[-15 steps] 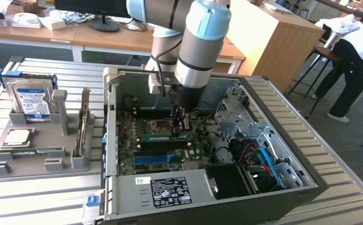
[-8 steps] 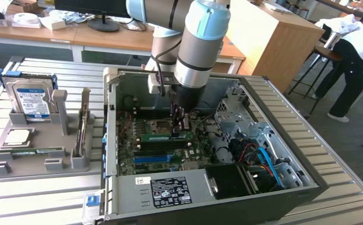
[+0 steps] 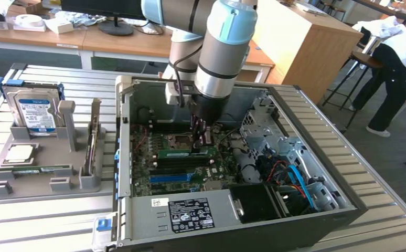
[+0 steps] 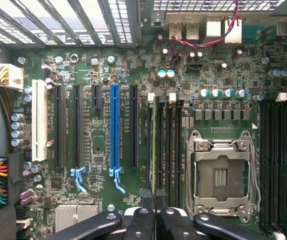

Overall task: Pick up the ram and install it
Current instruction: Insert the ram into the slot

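Inside the open computer case (image 3: 315, 231), the end effector (image 3: 202, 139) has its fingers pressed together, apparently pinching the top edge of the ram (image 3: 184, 153). The ram stands on edge on the motherboard (image 4: 94, 145) just beside the CPU socket (image 4: 221, 175), probably held upright so it seats squarely.

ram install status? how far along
Done: the ram is picked up and inside the case, down at the memory slots beside the CPU socket. In hand: the gripper is shut on it, edge-on over a slot. Left: not yet released, and the latches can't be judged, so seating is unconfirmed.
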Motion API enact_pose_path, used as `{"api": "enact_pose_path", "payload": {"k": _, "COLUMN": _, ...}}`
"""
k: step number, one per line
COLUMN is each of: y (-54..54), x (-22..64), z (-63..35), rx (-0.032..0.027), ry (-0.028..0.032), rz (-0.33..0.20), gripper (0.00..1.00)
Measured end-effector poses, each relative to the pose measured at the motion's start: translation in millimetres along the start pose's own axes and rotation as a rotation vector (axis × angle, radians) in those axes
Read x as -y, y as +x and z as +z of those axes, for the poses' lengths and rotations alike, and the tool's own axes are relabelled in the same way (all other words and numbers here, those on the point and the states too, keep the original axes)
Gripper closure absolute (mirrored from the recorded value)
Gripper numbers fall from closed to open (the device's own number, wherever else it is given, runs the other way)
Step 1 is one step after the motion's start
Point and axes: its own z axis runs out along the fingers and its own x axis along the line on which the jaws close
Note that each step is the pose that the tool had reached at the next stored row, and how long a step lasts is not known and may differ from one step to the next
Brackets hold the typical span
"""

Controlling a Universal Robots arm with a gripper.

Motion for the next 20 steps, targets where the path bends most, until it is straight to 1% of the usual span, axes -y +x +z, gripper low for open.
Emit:
{"api": "enact_pose_path", "payload": {"k": 5, "y": 0.0, "x": 3.0, "z": 0.0, "rx": 0.0, "ry": 0.0, "rz": 0.0, "gripper": 0.89}}
{"api": "enact_pose_path", "payload": {"k": 9, "y": -0.1, "x": 3.2, "z": 0.2, "rx": 0.0002, "ry": 0.0, "rz": 0.0, "gripper": 0.89}}
{"api": "enact_pose_path", "payload": {"k": 20, "y": -0.2, "x": 3.3, "z": 8.4, "rx": 0.0002, "ry": 0.0, "rz": 0.0, "gripper": 0.89}}
